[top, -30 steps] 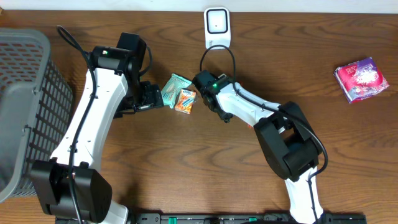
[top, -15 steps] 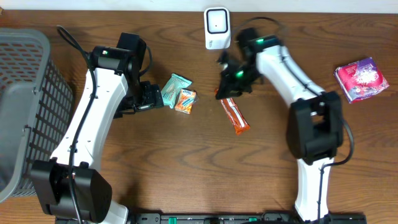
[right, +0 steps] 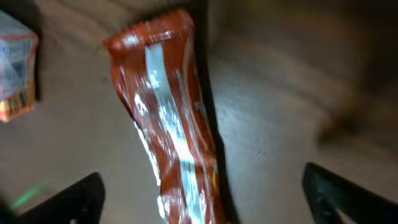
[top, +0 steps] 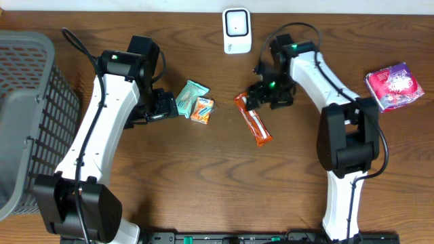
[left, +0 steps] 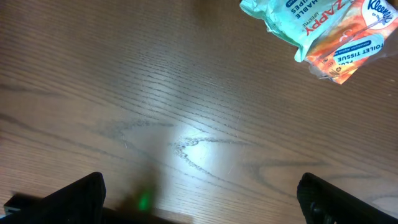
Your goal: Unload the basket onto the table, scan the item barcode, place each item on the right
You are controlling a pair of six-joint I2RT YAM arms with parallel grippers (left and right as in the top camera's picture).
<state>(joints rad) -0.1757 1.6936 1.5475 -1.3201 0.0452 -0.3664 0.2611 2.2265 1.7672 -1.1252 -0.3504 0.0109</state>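
A long orange-red snack packet (top: pixel 253 119) lies flat on the table below the white barcode scanner (top: pixel 236 30). My right gripper (top: pixel 262 97) hovers over the packet's upper end, open. In the right wrist view the packet (right: pixel 169 118) runs between the wide-apart fingers (right: pixel 67 200), and neither touches it. My left gripper (top: pixel 166 108) stands open just left of a teal wipes pack (top: pixel 192 94) and an orange tissue pack (top: pixel 202 109). The left wrist view shows those packs (left: pixel 323 31) at the top right, with bare wood between the fingertips (left: pixel 67 200).
A grey mesh basket (top: pixel 27 115) fills the left edge of the table. A pink-red packet (top: pixel 393 86) lies at the far right. The scanner stands at the table's back edge, in the middle.
My right arm swung from beside the tissue packs to below the scanner, leaving the orange-red packet about where it was. Its jaws have opened and the packet now lies on the table. The left arm is unmoved.
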